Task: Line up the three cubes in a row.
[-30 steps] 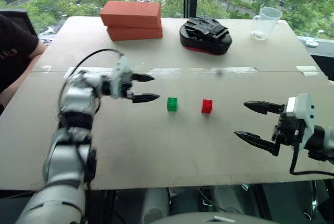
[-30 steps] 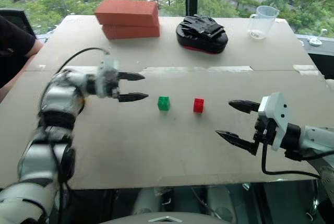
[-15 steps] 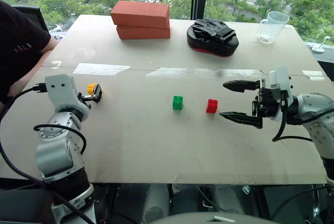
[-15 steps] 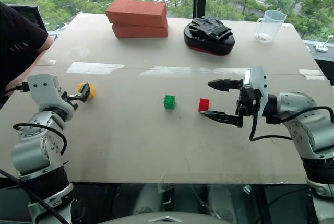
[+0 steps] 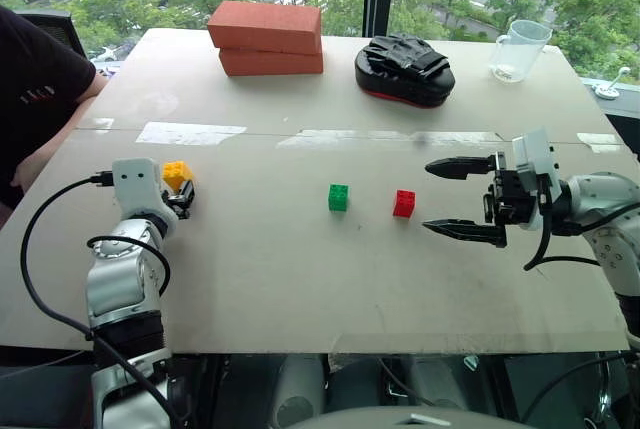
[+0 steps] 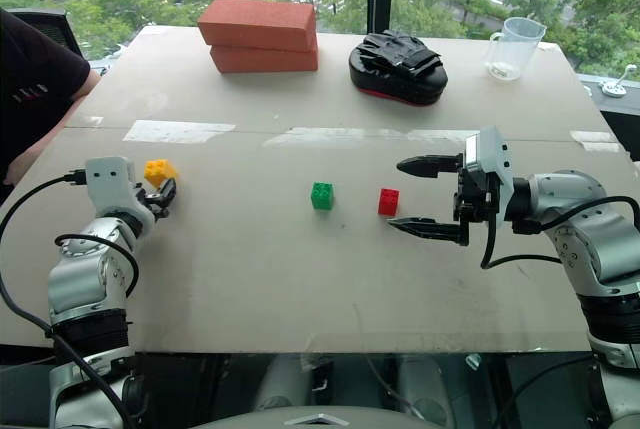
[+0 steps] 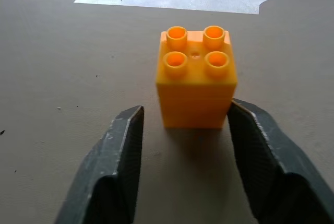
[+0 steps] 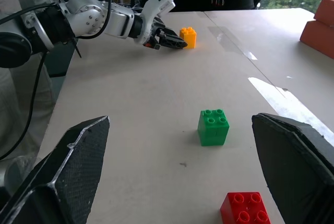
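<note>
The yellow cube (image 5: pixel 177 173) sits on the table at the far left, and my left gripper (image 5: pixel 184 194) is open at its near side; the left wrist view shows the fingers (image 7: pixel 122 145) flanking the yellow cube (image 7: pixel 195 78). Near the table's middle the green cube (image 5: pixel 339 197) and the red cube (image 5: pixel 404 203) stand side by side, a small gap between them. My right gripper (image 5: pixel 427 195) hovers wide open just to the right of the red cube, pointing left, with nothing in it.
Two stacked orange-red bricks (image 5: pixel 265 37), a black pouch (image 5: pixel 404 67) and a clear cup (image 5: pixel 517 47) stand along the far side. A person in a dark sleeve (image 5: pixel 30 89) is at the left edge. Bare table (image 5: pixel 300 289) lies in front of the cubes.
My left arm swung from the table's middle out to the yellow cube and its jaws are still open around it. The right gripper came in leftward, up to the red cube. The camera also shifted.
</note>
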`<state>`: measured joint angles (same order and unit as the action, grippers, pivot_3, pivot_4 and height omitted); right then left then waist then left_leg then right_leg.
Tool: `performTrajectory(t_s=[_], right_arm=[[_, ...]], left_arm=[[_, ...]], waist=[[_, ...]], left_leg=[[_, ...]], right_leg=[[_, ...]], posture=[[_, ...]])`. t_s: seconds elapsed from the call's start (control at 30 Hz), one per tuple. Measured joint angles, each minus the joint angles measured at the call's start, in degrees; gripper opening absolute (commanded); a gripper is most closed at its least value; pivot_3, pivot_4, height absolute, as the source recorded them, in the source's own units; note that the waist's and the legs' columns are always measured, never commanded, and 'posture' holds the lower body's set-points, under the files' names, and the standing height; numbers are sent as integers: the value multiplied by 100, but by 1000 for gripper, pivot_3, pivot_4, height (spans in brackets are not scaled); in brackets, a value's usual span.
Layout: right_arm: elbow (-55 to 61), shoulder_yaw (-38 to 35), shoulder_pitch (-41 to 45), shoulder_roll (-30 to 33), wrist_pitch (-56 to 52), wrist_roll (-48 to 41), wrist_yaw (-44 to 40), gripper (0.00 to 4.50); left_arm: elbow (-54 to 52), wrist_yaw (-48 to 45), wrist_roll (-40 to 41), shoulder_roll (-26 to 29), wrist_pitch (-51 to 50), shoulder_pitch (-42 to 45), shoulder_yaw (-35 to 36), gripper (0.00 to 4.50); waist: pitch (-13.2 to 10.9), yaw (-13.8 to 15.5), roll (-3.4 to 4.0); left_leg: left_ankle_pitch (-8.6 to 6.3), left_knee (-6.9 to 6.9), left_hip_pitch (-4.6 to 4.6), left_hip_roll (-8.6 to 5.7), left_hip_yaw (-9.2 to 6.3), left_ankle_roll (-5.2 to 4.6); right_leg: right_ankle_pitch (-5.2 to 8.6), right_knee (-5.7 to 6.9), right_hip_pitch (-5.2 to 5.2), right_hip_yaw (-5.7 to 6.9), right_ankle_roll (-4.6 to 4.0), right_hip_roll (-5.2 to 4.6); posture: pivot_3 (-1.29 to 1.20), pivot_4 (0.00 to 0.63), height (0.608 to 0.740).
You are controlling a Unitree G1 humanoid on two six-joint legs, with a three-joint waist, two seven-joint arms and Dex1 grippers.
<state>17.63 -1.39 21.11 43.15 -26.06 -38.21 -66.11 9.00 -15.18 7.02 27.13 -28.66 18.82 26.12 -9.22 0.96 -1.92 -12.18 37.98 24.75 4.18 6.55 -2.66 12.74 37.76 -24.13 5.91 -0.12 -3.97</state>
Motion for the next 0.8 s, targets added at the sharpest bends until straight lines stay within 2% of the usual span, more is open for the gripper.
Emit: performTrajectory(t_s=[0.17,0.37,0.6,0.7,0.8], right_arm=[[231,-140,-186,26,-102,-27,177,4500],[429,-216,-368,50,-213,-99,360,4500],[625,-424,-600,99,-253,-157,511,4500],[664,-466,-763,121,-262,-164,556,4500],[796,-609,-937,150,-261,-164,664,4500]], left_arm=[[369,-242,79,167,519,161,-145,1121],[566,-1034,390,456,831,171,-292,1121],[-21,-3824,1290,962,700,134,-1504,1121],[606,-4621,1172,1120,1358,489,-1885,1121],[1699,-5931,886,1488,1964,1189,-2500,1121]], waist=[[0,-12,0],[0,-16,1],[-2,-15,3],[-4,-17,6],[-7,-2,11]], left_leg=[[0,-2,4,-2,3,-1],[0,-17,3,0,1,-1],[-11,-16,5,-6,6,18],[-2,-18,4,0,4,2],[0,-20,5,3,-2,-1]], right_leg=[[-7,-6,-1,1,10,-4],[-6,-5,-7,9,10,1],[14,-15,-6,26,9,-6],[15,-11,-9,29,11,6],[18,-10,-10,39,11,16]], posture=[[0,150,740],[0,150,740],[0,150,740],[0,150,740],[0,150,740]])
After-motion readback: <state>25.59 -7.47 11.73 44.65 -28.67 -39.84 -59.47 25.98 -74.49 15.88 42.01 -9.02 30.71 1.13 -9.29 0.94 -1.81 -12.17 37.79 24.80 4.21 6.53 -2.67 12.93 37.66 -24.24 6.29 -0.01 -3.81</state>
